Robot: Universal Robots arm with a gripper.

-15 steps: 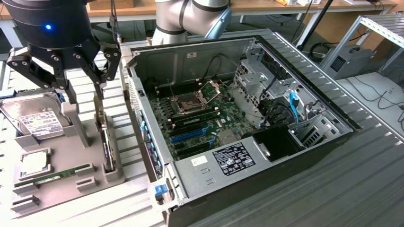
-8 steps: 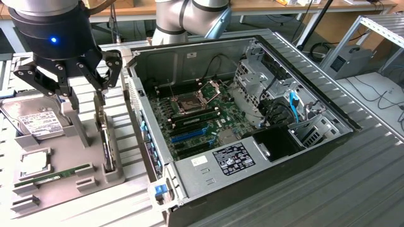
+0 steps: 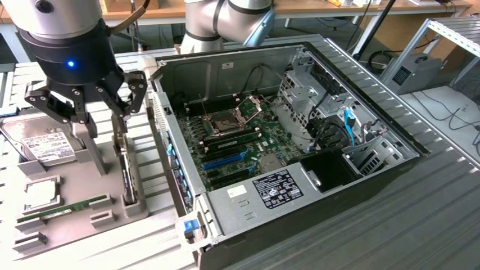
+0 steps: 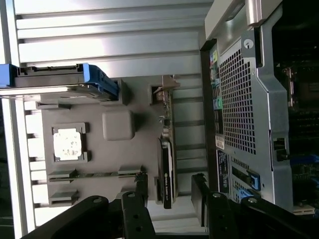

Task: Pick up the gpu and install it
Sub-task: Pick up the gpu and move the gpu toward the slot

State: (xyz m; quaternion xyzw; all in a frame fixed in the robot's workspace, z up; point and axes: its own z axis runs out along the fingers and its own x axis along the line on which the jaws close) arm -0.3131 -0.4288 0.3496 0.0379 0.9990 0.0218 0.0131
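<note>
The gpu (image 3: 129,180) stands on its edge in a slot of the grey holder tray (image 3: 82,225), just beside the open computer case (image 3: 300,140). Seen edge-on in the wrist view, the gpu (image 4: 167,154) is a thin dark card with its silver bracket at the far end. My gripper (image 3: 101,121) hovers above the tray, a little over the card. Its fingers (image 4: 199,191) are open, one on each side of the card's line, and nothing is between them (image 4: 170,194). Inside the case the motherboard (image 3: 232,140) lies exposed with blue slots.
The tray also holds a silver hard drive (image 3: 41,146), a CPU (image 3: 41,194), a green RAM stick (image 3: 64,211) and a grey post (image 4: 118,124). The case's perforated rear wall (image 4: 239,109) stands close beside the card. The ribbed metal table (image 3: 390,236) stretches toward the exterior view's right.
</note>
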